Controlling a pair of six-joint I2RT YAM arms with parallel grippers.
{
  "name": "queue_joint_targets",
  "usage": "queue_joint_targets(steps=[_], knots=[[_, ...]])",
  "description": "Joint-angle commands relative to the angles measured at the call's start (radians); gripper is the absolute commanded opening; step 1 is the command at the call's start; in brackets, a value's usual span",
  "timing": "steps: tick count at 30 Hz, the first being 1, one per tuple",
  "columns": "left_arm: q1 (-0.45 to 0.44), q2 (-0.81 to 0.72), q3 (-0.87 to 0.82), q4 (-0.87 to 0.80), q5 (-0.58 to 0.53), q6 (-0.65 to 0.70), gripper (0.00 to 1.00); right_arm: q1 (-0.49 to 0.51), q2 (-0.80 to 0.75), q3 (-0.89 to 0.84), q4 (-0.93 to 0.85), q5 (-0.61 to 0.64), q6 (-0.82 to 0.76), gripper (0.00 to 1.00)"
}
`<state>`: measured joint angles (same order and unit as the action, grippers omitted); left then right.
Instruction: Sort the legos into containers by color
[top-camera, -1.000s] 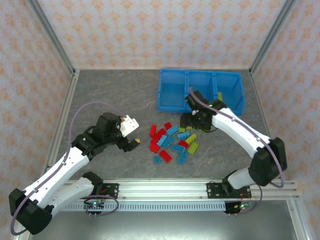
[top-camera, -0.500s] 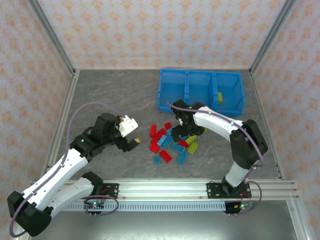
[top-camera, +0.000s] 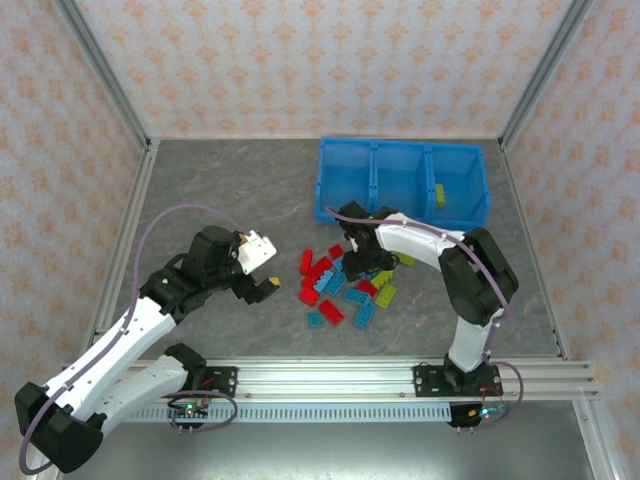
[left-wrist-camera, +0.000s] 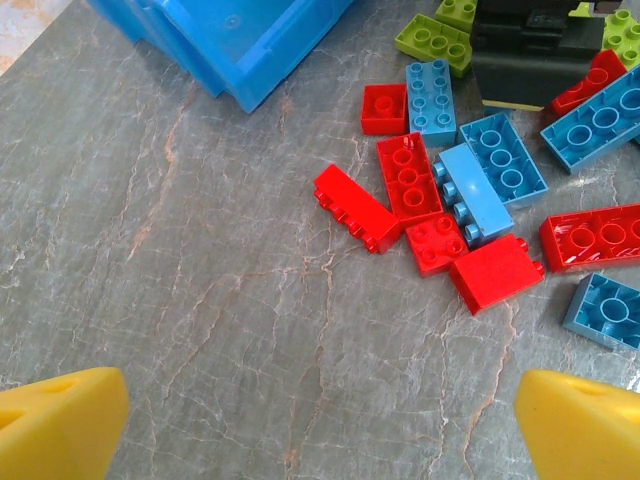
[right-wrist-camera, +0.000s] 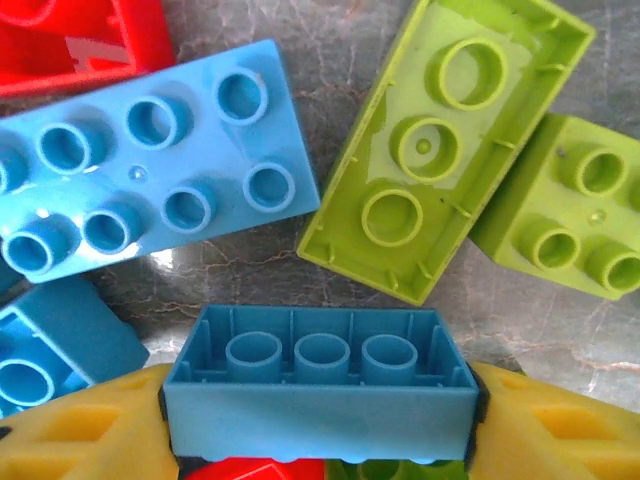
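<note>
The legos (top-camera: 345, 285) lie in a loose pile of red, light blue and yellow-green bricks in the middle of the table. My right gripper (top-camera: 362, 262) is down at the pile's upper edge, shut on a light blue brick (right-wrist-camera: 320, 400) held hollow side up between its yellow fingers (right-wrist-camera: 80, 435). Under it lie a studded light blue brick (right-wrist-camera: 140, 175) and an overturned yellow-green brick (right-wrist-camera: 440, 150). My left gripper (top-camera: 258, 287) stands open left of the pile, with bare table between its fingertips (left-wrist-camera: 60, 425). The blue bin (top-camera: 400, 180) sits behind, one yellow-green brick (top-camera: 440, 192) in its right compartment.
Red bricks (left-wrist-camera: 405, 180) and light blue bricks (left-wrist-camera: 505, 160) form the pile's near-left side in the left wrist view, with the bin's corner (left-wrist-camera: 250, 40) beyond. Grey table (top-camera: 230, 190) stretches left of the bin. Metal frame posts and patterned walls border the table.
My right arm has folded in and its gripper has slid from just below the bin, left and down onto the pile. The left arm has hardly moved.
</note>
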<state>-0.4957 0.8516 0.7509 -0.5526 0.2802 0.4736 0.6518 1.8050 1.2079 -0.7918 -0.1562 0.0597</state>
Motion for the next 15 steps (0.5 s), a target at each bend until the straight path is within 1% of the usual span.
queue_joint_targets(steps=[1, 4, 7, 9, 11, 13, 15], knots=[[-0.001, -0.006, 0.013, 0.003, -0.003, 0.019, 1.0, -0.001, -0.051, -0.008, 0.011, 0.037, 0.035, 0.61], [0.0, -0.007, 0.013, 0.003, -0.003, 0.019, 1.0, -0.003, -0.139, -0.01, 0.01, 0.096, 0.069, 0.55], [0.0, -0.008, 0.013, 0.003, -0.004, 0.019, 1.0, -0.013, -0.251, 0.008, 0.021, 0.176, 0.11, 0.55], [-0.001, -0.006, 0.014, 0.005, -0.001, 0.019, 1.0, -0.038, -0.321, 0.03, 0.048, 0.247, 0.143, 0.55], [0.0, -0.004, 0.015, 0.004, -0.001, 0.018, 1.0, -0.085, -0.373, 0.049, 0.094, 0.326, 0.187, 0.55], [0.0, -0.006, 0.016, 0.003, -0.002, 0.018, 1.0, -0.145, -0.388, 0.062, 0.153, 0.382, 0.218, 0.57], [0.0, -0.009, 0.014, 0.006, -0.005, 0.015, 1.0, -0.214, -0.353, 0.093, 0.195, 0.384, 0.23, 0.57]])
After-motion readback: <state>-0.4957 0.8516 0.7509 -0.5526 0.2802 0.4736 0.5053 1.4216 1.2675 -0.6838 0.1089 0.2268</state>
